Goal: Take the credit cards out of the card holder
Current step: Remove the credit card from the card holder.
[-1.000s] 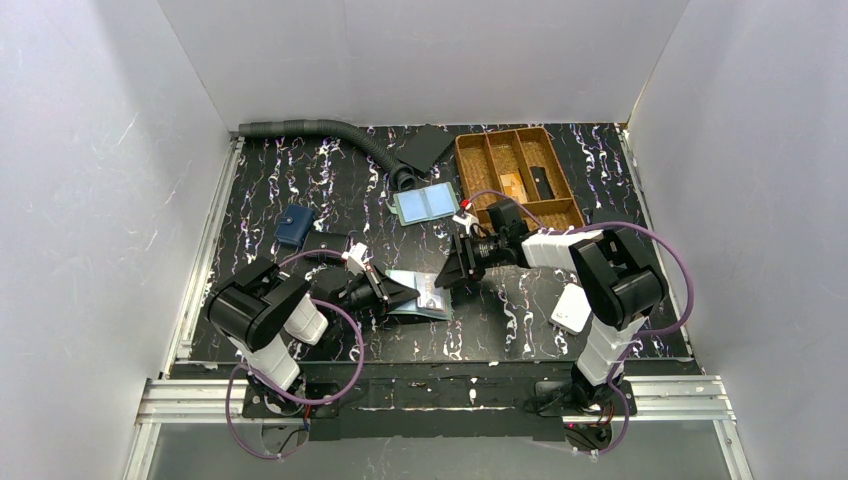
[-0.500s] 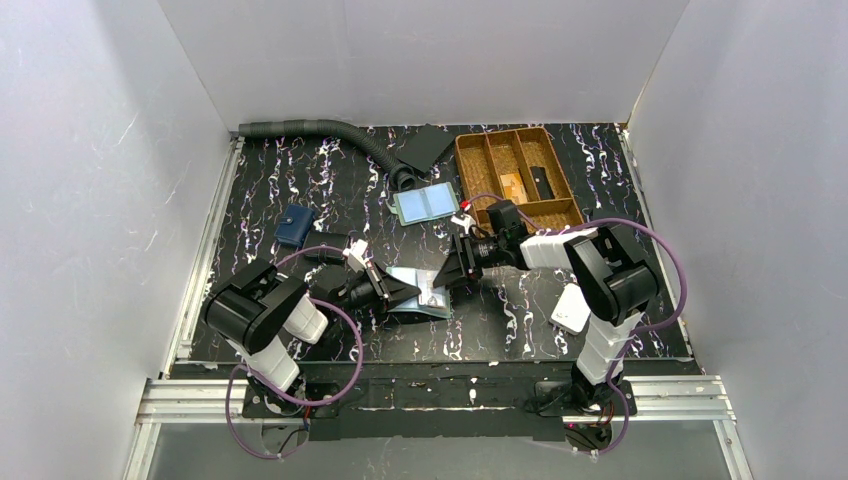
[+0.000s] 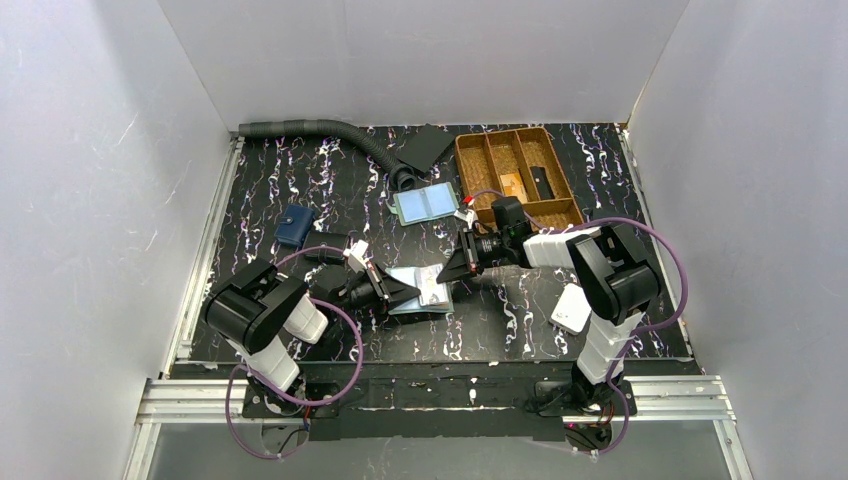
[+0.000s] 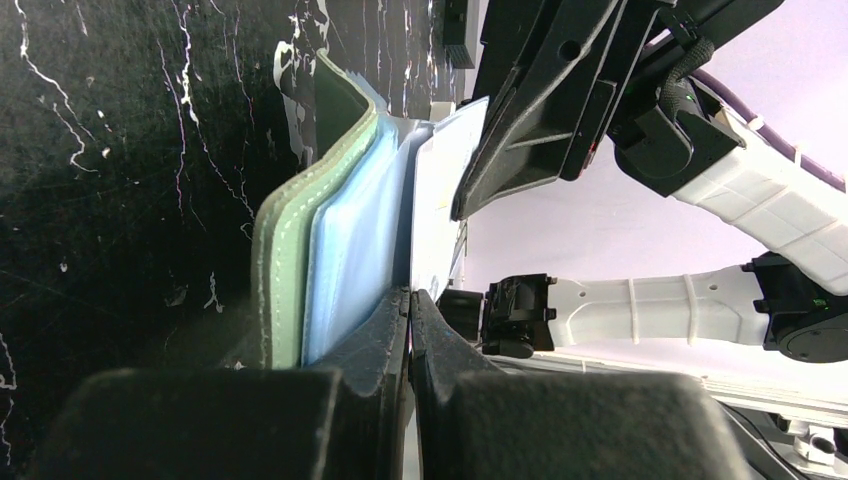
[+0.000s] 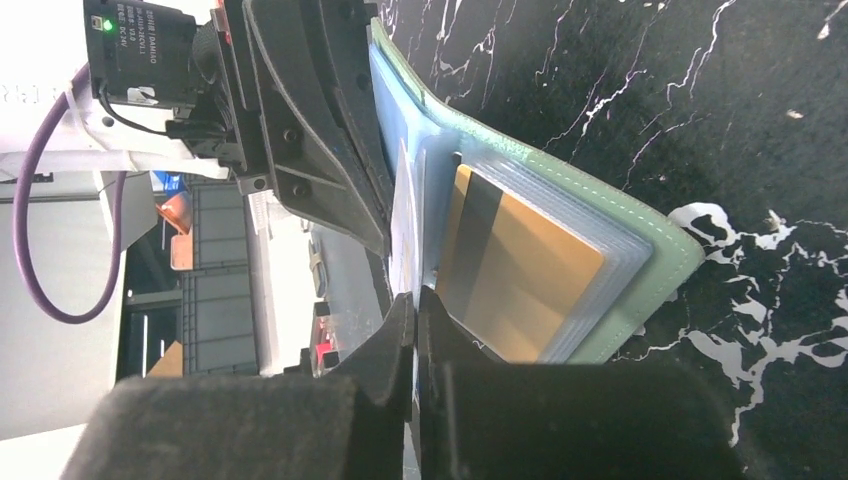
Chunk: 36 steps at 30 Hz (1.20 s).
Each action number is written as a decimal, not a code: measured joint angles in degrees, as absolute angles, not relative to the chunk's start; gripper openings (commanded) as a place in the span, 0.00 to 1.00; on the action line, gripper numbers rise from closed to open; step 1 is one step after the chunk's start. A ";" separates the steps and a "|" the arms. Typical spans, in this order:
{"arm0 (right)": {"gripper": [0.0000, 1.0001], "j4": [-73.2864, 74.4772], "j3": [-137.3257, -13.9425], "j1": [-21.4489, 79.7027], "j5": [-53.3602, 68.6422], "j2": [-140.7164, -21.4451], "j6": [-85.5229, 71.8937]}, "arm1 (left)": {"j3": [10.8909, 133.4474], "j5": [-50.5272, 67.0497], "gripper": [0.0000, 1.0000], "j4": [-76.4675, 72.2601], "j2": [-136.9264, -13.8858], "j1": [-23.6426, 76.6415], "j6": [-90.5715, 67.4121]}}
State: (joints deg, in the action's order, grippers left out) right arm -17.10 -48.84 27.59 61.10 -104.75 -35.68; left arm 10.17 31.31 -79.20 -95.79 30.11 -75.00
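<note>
Centrally, towards the near side of the surface (image 3: 300, 180), the card holder (image 3: 415, 300) lies open between the two arms. Reaching in from the left, the left hand (image 3: 408, 292) is pinched tight on its pale-blue inner leaf. Opposite it, the right hand (image 3: 445, 277) is clamped on a pale credit card (image 4: 440, 190), just beside the orange-tan panel (image 5: 530, 270).

Light: even, diffuse, overhead; white walls (image 3: 90, 200) bright, soft shadows under the arms (image 3: 262, 318) on the dark table (image 3: 300, 170). Overhead view sharp. Wrist views: left gripper (image 4: 409, 300) and right gripper (image 5: 415, 298) dark, blurred near lens; backgrounds overexposed; card holder (image 5: 640, 250) sleeves faintly glossy.
</note>
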 measured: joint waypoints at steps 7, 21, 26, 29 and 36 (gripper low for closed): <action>0.01 -17.37 -48.84 27.51 61.76 -104.75 -35.59 | 10.22 31.59 0.37 -79.59 -95.79 30.11 -75.20; 0.01 -18.11 -48.84 27.51 61.93 -104.75 -35.59 | 10.92 33.08 0.49 -81.43 -97.30 30.11 -75.61; 0.01 -19.62 -48.07 27.51 61.93 -104.75 -36.16 | 11.14 33.45 0.46 -81.84 -98.30 30.13 -75.61; 0.01 -20.27 -47.77 27.49 62.35 -104.92 -37.10 | 11.57 33.50 0.44 -81.84 -98.61 30.13 -75.66; 0.01 -21.74 -47.77 27.42 63.33 -105.38 -38.22 | 12.16 33.56 0.26 -81.73 -98.91 30.20 -75.66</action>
